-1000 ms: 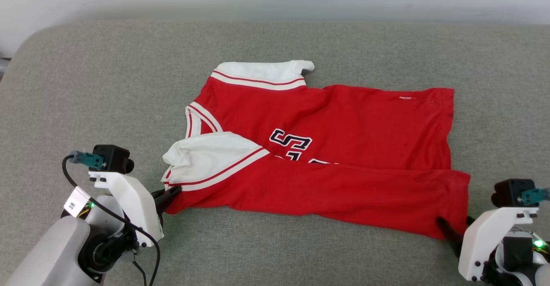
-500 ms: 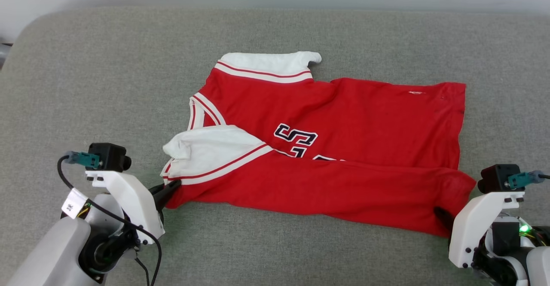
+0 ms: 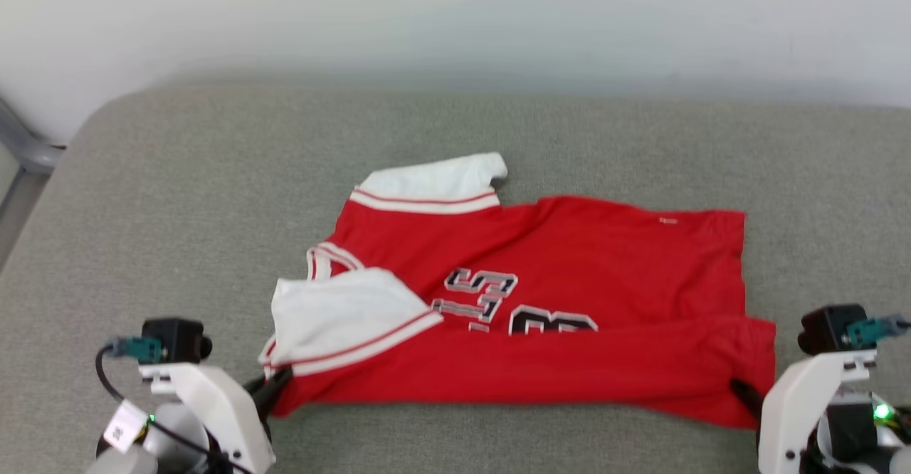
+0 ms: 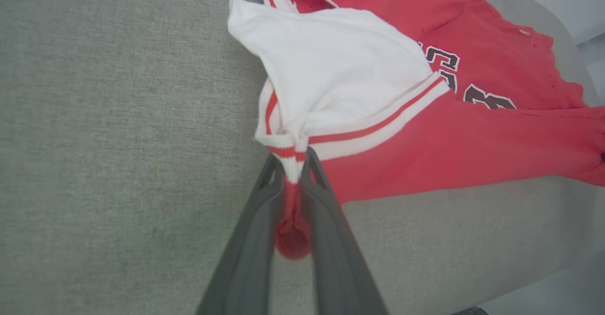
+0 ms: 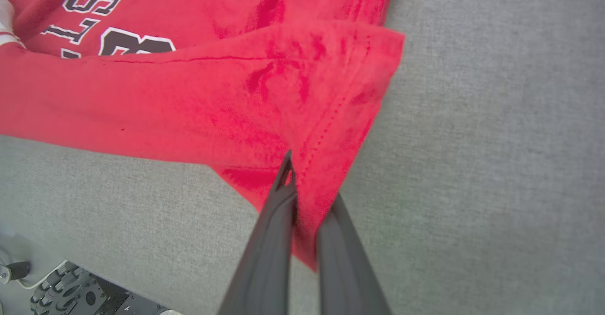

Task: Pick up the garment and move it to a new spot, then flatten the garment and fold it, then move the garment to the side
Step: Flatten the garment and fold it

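Across the middle of the grey upholstered surface point(image 3: 178, 196) we see the red jersey point(image 3: 626, 260), laid sideways with its neck end to the left and its hem to the right. Its near long edge is turned over toward the far side, and this folded red band point(image 3: 541, 374) covers the near part of the black, white-outlined lettering point(image 3: 484, 292) and of the number 3 point(image 3: 551, 321). The near white sleeve point(image 3: 341, 310), edged with red-white stripe trim, lies on the left end of that band. The far white sleeve point(image 3: 434, 178) sticks out past the far edge of the jersey.

At the near left corner we find the left gripper point(image 3: 274, 388), its two dark fingers pressed together on the striped trim. In the left wrist view a bunch of red and white cloth sits between them. At the near right corner the right gripper point(image 3: 741, 393) pinches the hem. In the right wrist view the red cloth passes between its fingers, with the stitched hem line just beside them. The two grippers are well apart, one at each end of the folded near edge, and the band runs fairly straight between them.

Beyond the jersey the surface has a rounded far left corner. A pale wall point(image 3: 455, 18) stands behind its far edge.
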You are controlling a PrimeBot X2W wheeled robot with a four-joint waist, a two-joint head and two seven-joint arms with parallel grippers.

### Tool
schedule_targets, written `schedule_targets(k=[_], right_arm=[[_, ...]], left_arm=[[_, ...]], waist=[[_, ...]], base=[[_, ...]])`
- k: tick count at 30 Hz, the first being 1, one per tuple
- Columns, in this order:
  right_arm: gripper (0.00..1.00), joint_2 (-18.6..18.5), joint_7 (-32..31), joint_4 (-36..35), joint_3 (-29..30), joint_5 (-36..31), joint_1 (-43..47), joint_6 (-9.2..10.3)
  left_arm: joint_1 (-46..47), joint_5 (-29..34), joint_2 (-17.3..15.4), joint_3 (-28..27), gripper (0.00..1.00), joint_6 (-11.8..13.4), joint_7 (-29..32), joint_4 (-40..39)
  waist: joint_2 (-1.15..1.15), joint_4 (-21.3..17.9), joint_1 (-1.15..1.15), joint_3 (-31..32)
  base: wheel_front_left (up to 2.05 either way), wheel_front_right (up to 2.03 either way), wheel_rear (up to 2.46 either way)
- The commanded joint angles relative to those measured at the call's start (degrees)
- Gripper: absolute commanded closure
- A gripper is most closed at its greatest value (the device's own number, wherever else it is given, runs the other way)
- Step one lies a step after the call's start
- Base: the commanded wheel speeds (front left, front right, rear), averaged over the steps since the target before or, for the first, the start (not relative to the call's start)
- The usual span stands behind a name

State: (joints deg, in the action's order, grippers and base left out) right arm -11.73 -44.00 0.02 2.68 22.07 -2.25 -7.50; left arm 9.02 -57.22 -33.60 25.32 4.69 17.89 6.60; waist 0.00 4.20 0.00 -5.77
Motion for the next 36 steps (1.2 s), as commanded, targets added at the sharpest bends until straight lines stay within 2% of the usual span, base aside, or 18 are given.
schedule_targets(k=[1, 10, 14, 17, 18, 19, 20, 21, 22, 29, 33, 36], right_arm=[[1.0, -0.25, -0.3, -0.44, 0.22, 0.18, 1.26, 0.02], [1.0, 1.86, -4.25, -5.35, 3.69, 1.05, 10.7, 0.03], [1.0, 3.54, -4.82, -5.83, 4.8, 0.55, 14.6, 0.02], [1.0, 4.71, -3.12, -4.58, 4.58, -0.26, 16.17, 0.02], [0.88, 5.11, -2.16, -3.9, 4.39, -0.32, 16.36, 0.02], [0.3, 5.45, -1.2, -3.04, 4.2, -0.22, 16.54, 0.02], [0.0, 5.56, -0.07, -2.32, 3.61, -0.1, 16.6, 0.02], [0.0, 5.63, 1.66, -2.0, 2.94, 0.19, 16.36, 0.02], [0.0, 5.51, 3.7, -1.66, 2.55, 0.43, 15.96, 0.02], [0.0, 4.47, 20.31, -1.57, 0.72, -0.68, 13.19, 0.02], [0.0, 5.48, 29.53, -2.24, 1.78, -2.76, 10.94, 0.02], [0.0, 6.39, 35.18, -2.99, 2.95, -5.06, 9.49, 0.02]], left_arm=[[-1.45, -0.23, -0.35, -0.19, 1.0, 0.66, 0.05, -0.59], [-11.81, -2.38, -1.77, -0.56, 1.0, 5.63, 0.94, -6.07], [-14.53, -3.53, -0.81, -0.1, 1.0, 6.44, 1.08, -5.85], [-14.9, -4.37, 0.64, 0.23, 1.0, 6.01, 0.67, -4.27], [-14.62, -4.22, 1.01, 0.49, 1.0, 5.7, 0.52, -3.36], [-14.0, -4.22, 1.65, 0.5, 0.99, 5.32, 0.03, -2.55], [-13.51, -4.45, 2.24, 0.51, 0.62, 4.9, -0.33, -1.72], [-13.2, -4.4, 2.6, 0.72, 0.38, 4.65, -0.49, -0.92], [-12.75, -3.99, 2.75, 0.84, 0.0, 4.28, -0.9, -0.25], [-9.61, -1.07, 3.27, -0.49, 0.0, 3.29, -6.55, 1.29], [-7.43, 1.75, 3.82, -1.81, 0.0, 3.07, -12.46, -0.03], [-5.66, 4.99, 4.21, -2.61, 0.0, 3.79, -17.41, -1.16]], waist=[[0.0, 0.65, 0.0, 1.71], [0.0, 1.01, 0.0, 4.94], [0.0, 0.84, 0.0, 5.3], [0.0, 0.62, 0.0, 5.02], [0.0, 0.49, 0.0, 4.9], [0.0, 0.4, 0.0, 4.76], [0.0, 0.37, 0.0, 4.69], [0.0, 0.35, 0.0, 4.63], [0.0, 0.3, 0.0, 4.55], [0.0, -0.08, 0.0, 4.77], [0.0, -0.16, 0.0, 5.19], [0.0, -0.12, 0.0, 5.11]], base=[[0.0, 0.0, 0.0], [0.0, 0.0, 0.0], [0.0, 0.0, 0.0], [0.0, 0.0, 0.0], [0.0, 0.0, 0.0], [0.0, 0.0, 0.0], [0.0, 0.0, 0.0], [0.0, 0.0, 0.0], [0.0, 0.0, 0.0], [0.0, 0.0, 0.0], [0.0, 0.0, 0.0], [0.0, 0.0, 0.0]])
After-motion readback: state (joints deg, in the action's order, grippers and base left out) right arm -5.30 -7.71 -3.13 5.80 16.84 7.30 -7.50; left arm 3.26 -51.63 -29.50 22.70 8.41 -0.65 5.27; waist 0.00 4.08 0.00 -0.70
